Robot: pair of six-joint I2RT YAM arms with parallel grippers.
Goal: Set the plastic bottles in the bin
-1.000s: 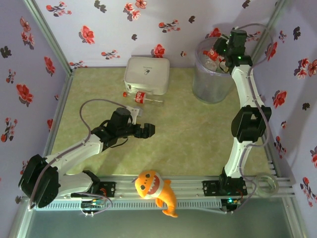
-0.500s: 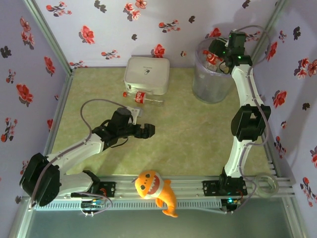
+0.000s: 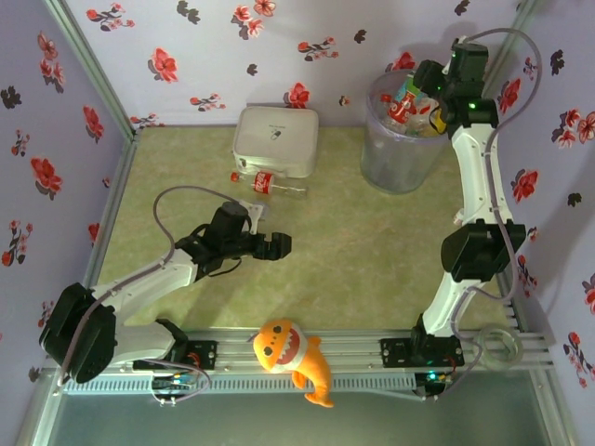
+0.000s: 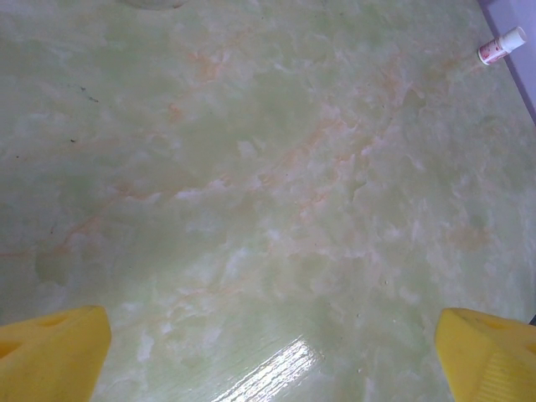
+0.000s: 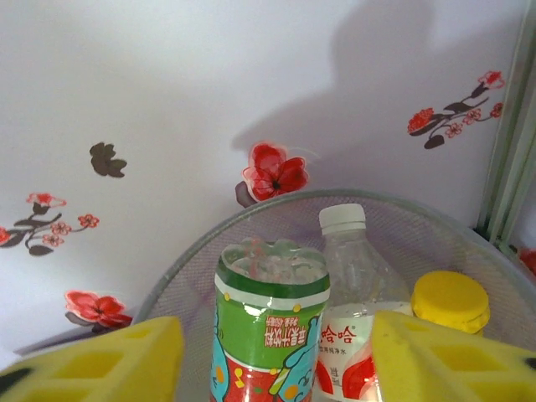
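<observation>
Green marbled worktop, flowered walls round it. We noted the bin standing at the far right corner, with plastic bottles inside it: a green-labelled bottle, a white-capped bottle touching it, and a yellow cap at that one's other side. One red-capped bottle lay on its side near the far edge, just in front of the white box. A small bottle lay by the worktop's edge at a wall.

The right gripper hung over the bin, jaws wide; the green-labelled bottle sat between its fingers with gaps on both sides, nothing gripped. The left gripper hung low over the middle of the worktop, its fingers spread wide, empty. A plush shark sat at the near edge between the arm bases.
</observation>
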